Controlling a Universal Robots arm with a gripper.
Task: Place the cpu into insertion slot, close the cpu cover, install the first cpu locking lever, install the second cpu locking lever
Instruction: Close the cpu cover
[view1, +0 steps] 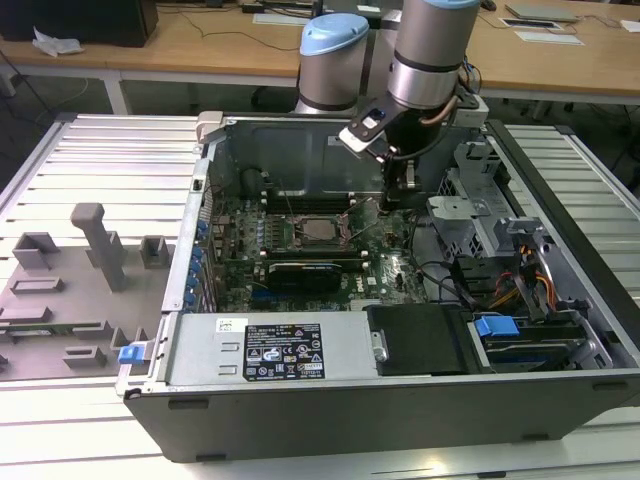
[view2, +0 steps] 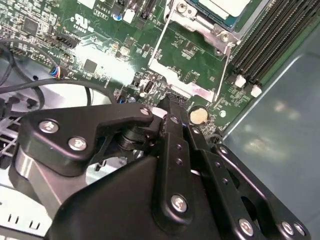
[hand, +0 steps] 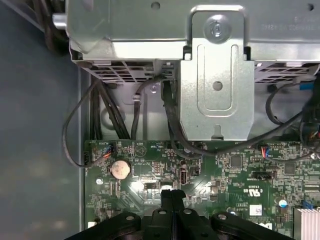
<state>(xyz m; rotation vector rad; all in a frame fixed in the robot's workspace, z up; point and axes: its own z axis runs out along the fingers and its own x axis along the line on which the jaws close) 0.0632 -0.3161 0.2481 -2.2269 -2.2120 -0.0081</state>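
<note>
The cpu (view1: 321, 230) lies pale-faced in the insertion slot (view1: 296, 228) in the middle of the green motherboard. In the second wrist view the cpu (view2: 225, 5) sits inside the metal frame of the cpu cover (view2: 197, 22). Thin wire levers (view2: 156, 45) stick out from the socket, away from the frame; they are not latched. My gripper (view1: 408, 185) hangs to the exterior view's right of the socket, just above the board. Its black fingers are shut together with nothing between them in both wrist views (view2: 167, 102) (hand: 172, 192).
A coin battery (hand: 120, 169) lies on the board close to the fingertips. A silver drive cage (hand: 215, 75) with black cables (hand: 167, 115) stands just past the board's edge. Memory slots (view2: 260, 45) flank the socket. A grey fixture tray (view1: 70, 290) lies outside the case.
</note>
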